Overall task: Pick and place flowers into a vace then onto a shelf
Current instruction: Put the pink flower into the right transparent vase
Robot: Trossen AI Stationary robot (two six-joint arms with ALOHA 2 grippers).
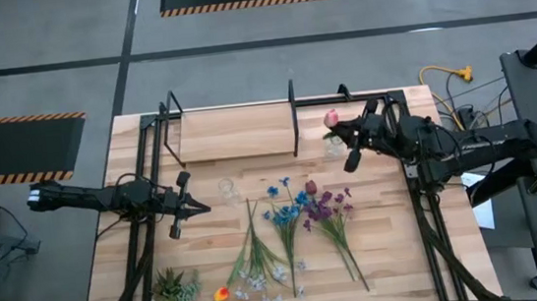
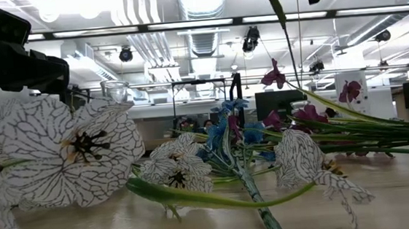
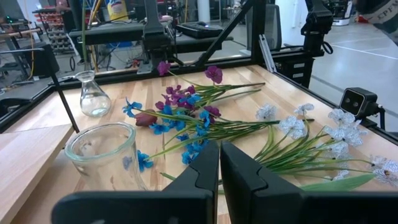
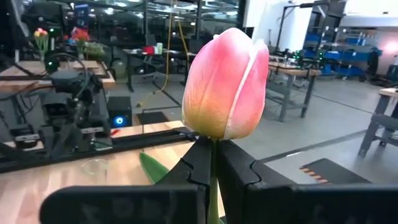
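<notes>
From my station I saw the right gripper [image 4: 213, 163] raised over the table's far right area, about two o'clock from the table centre, its fingers pinched tight on the stem of a pink tulip [image 4: 225, 84] whose bloom stood upright just above them. In the high view that tulip [image 1: 331, 118] sat just past the three o'clock end of the shelf [image 1: 235, 132], which lay along the far edge at twelve o'clock. The left gripper [image 3: 219, 163] hung at nine o'clock, fingers pressed together on nothing, with a glass vase [image 3: 104, 155] just beside it. The remaining flowers [image 1: 290, 222] lay loose on the tabletop toward six o'clock, and a small potted plant [image 1: 172, 292] stood at seven o'clock.
</notes>
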